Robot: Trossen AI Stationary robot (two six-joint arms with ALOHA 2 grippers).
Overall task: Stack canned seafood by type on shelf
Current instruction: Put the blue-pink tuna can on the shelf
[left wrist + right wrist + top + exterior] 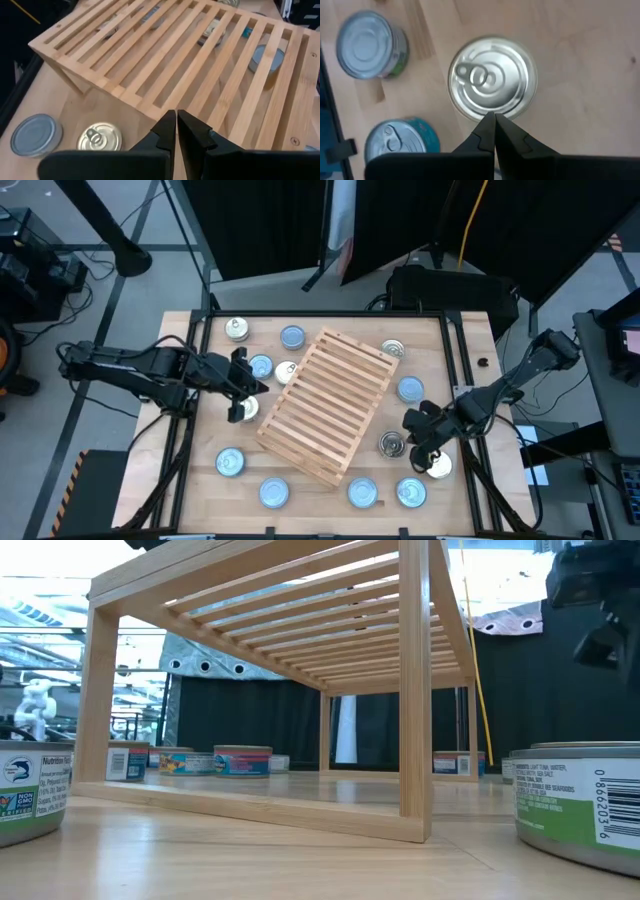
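Note:
The light-wood slatted shelf [325,405] stands askew in the middle of the table, on its side frames [415,740]. Flat round tins stand on the tabletop around it, some blue-topped [230,463], some with silver or white pull-tab tops [236,330]; through the slats more tins show beyond the shelf [265,57]. My left gripper [260,387] hovers shut by the shelf's left edge [176,125], next to a blue-topped tin [34,135] and a pull-tab tin [99,138]. My right gripper [418,442] hovers shut above a silver pull-tab tin [492,77], right of the shelf.
Tins ring the shelf on every side: several along the near edge [362,493], others at the far left [292,337] and the right [410,389]. A white-topped tin [438,467] stands close by my right gripper. A raised frame runs around the table [462,360].

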